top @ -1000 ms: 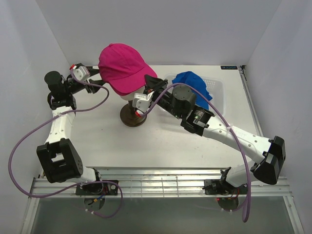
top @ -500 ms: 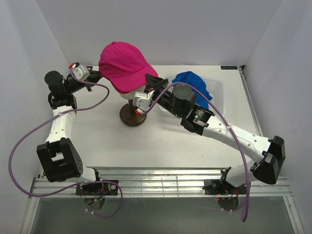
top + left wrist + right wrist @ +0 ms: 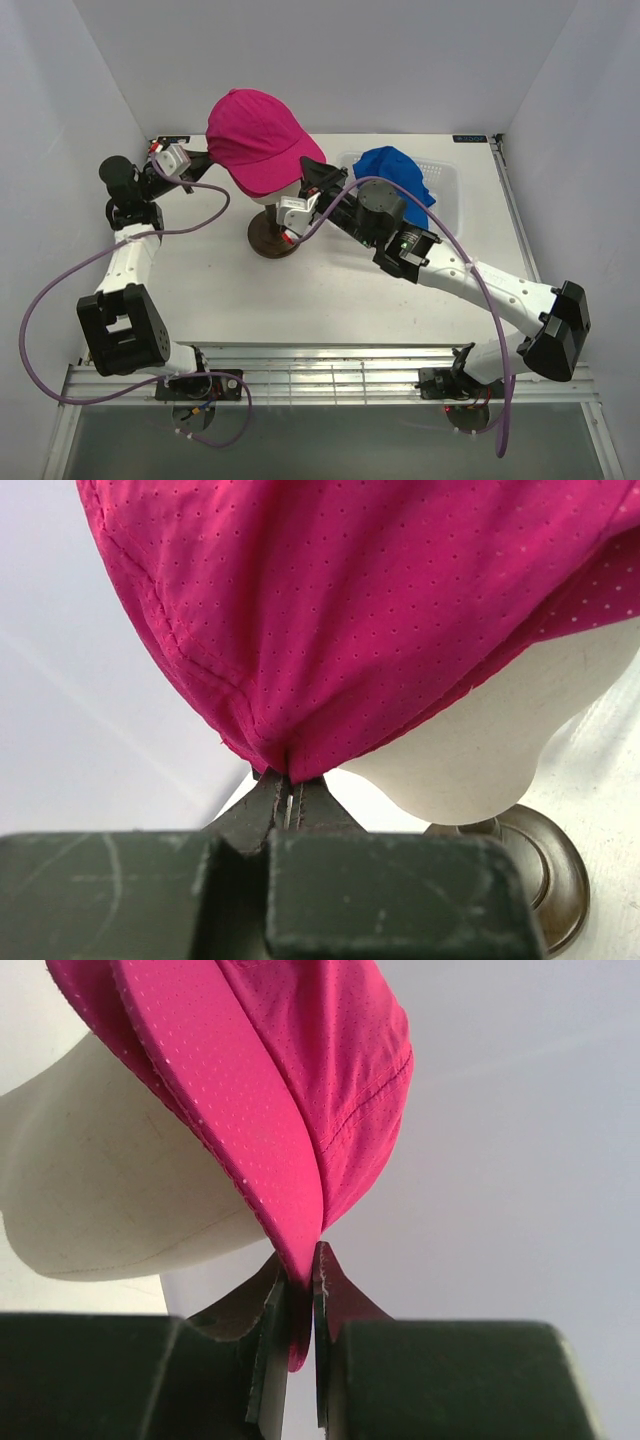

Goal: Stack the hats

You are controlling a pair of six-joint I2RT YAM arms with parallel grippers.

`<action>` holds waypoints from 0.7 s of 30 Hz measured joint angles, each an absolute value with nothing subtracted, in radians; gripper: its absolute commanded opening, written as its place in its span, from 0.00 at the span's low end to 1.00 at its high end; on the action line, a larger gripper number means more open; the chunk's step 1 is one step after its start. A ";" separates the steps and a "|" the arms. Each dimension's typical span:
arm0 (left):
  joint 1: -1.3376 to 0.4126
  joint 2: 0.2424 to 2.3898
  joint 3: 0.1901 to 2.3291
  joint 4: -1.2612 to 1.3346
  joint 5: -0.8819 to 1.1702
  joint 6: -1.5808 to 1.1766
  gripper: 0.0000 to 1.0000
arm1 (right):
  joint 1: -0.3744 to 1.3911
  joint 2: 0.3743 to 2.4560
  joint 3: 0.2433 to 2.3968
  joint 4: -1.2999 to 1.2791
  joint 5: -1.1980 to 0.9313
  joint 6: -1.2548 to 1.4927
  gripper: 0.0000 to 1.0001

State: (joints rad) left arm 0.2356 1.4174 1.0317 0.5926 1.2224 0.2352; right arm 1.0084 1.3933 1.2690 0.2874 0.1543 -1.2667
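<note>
1. The pink hat (image 3: 258, 140) sits on the mannequin head (image 3: 480, 750), crown over the top and brim pointing toward the right arm.
2. The left claw (image 3: 288, 798) is closed, pinching the hat's rear hem. The right claw (image 3: 303, 1280) is closed on the brim's edge.
3. The blue hat (image 3: 395, 165) lies in the white basket (image 3: 445, 178), partly behind the right arm. Can't tell whether that's one hat or two.
4. Progress looks early: pink is on the head and blue isn't stacked yet. Any second pink under the top one is hidden.
5. Likely left to do: let go, fetch blue, and set it over pink.
6. Room:
   - The left wall is near the left arm.
   - The back wall is near the head.
   - The basket is just beside the right arm.
   - The table (image 3: 330, 290) in front of the stand (image 3: 262, 242) gives space.
</note>
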 measured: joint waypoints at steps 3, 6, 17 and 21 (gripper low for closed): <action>0.226 1.412 1.028 0.597 1.219 0.247 0.00 | 1.008 1.364 1.211 0.320 0.150 -1.280 0.08; 0.218 1.412 1.028 0.597 1.218 0.255 0.00 | 1.008 1.346 1.173 0.345 0.148 -1.296 0.08; 0.207 1.412 1.022 0.569 1.208 0.297 0.00 | 0.997 1.341 1.143 0.370 0.115 -1.324 0.08; 0.207 1.412 1.026 0.560 1.205 0.298 0.00 | 0.993 1.342 1.143 0.375 0.109 -1.308 0.28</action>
